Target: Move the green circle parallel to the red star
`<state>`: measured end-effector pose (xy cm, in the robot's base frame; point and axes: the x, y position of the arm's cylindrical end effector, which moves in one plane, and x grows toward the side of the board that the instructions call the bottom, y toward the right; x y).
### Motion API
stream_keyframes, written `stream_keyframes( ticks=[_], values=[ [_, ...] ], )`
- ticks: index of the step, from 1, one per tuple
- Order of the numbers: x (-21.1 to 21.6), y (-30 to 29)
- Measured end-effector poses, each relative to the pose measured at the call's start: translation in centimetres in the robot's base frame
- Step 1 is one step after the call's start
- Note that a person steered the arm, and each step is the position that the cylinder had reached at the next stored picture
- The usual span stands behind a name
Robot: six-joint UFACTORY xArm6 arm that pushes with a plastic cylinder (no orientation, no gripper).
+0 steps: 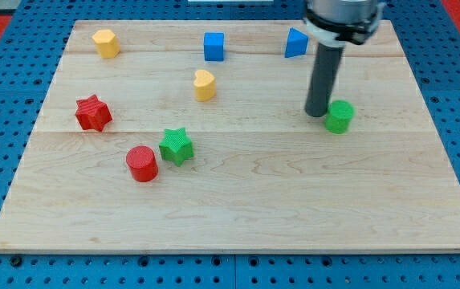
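The green circle (339, 116) stands on the wooden board at the view's right, at mid height. My tip (317, 112) rests on the board just to its left, touching or almost touching it. The red star (93, 112) lies far off at the view's left, at about the same height in the view as the green circle.
A green star (176, 146) and a red circle (142, 164) sit left of centre. A yellow heart (204, 84) is above them. A yellow block (106, 43), a blue cube (213, 46) and a blue triangle (295, 42) line the board's top. The board's edge (238, 250) runs along the bottom.
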<state>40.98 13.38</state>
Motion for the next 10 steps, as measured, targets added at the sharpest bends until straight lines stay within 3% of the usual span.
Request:
stream_keyframes(
  ticks=[1,3,4,10],
  values=[
    [-0.5,-1.0],
    [-5.7,-6.1],
    [-8.8,-5.6],
    [-2.6,-4.9]
  ],
)
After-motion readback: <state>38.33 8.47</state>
